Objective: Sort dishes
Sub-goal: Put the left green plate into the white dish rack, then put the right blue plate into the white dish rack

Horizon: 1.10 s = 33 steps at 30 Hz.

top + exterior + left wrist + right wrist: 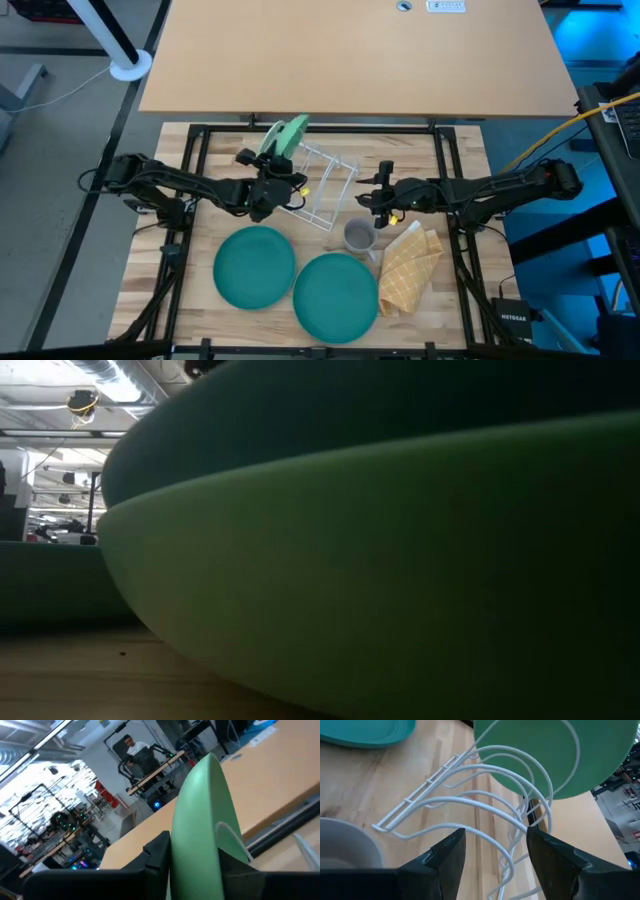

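Left gripper (270,172) sits at the near end of the white wire rack (325,186), its dark fingers (157,855) set narrowly on either side of the edge of a light green plate (291,133). They grip the plate. That plate is held up on edge in the gripper, just left of the rack, not resting on the white loops; in the left wrist view its rim (202,820) rises straight up between the fingers, with a second pale green edge just beside it.

Right gripper (381,195) hovers on the opposite side of the rack, jaws spread wide with nothing between them, pointed at the wire loops (490,805). Past those loops, from its own camera, the upright light green plate (545,755) shows face-on. Just beneath and toward the table's front edge from this gripper stands a small grey cup (359,237), and beside that lies a tan waffle cloth (408,268).

Nearer the front edge, well apart from both grippers, two teal plates lie flat on the wooden table (210,150): one (254,266) below the left gripper, the other (335,297) touching or slightly overlapping it toward the right. The low view is filled by a plate rim up close.
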Each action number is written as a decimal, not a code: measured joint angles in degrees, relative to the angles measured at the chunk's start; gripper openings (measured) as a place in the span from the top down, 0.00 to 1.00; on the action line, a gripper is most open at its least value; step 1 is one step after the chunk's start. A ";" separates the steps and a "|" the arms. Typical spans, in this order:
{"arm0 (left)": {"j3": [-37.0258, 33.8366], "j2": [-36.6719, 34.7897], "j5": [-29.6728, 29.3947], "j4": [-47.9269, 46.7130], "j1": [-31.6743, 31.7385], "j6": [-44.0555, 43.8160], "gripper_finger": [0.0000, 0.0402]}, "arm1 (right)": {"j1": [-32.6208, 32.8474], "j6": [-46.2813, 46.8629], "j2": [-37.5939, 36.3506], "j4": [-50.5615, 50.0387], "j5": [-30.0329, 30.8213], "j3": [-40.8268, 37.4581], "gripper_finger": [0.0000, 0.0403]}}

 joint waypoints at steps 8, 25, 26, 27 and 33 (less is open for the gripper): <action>0.02 3.48 4.90 0.15 -0.09 -0.12 0.75 | 0.00 0.00 0.00 -0.41 0.03 0.00 0.47; 0.06 1.70 2.05 17.42 -11.34 14.67 0.59 | 0.00 0.00 0.00 -1.77 0.10 0.00 0.47; 0.08 1.62 1.99 19.66 -12.43 15.28 0.59 | 0.00 0.00 0.00 -1.76 0.10 0.00 0.47; 0.07 1.58 1.97 21.62 -13.61 15.48 0.59 | 0.01 0.00 -0.01 -1.83 0.10 0.00 0.47; 0.07 1.56 2.00 23.88 -21.02 11.67 0.59 | 0.00 0.09 0.00 -4.41 0.03 0.00 0.47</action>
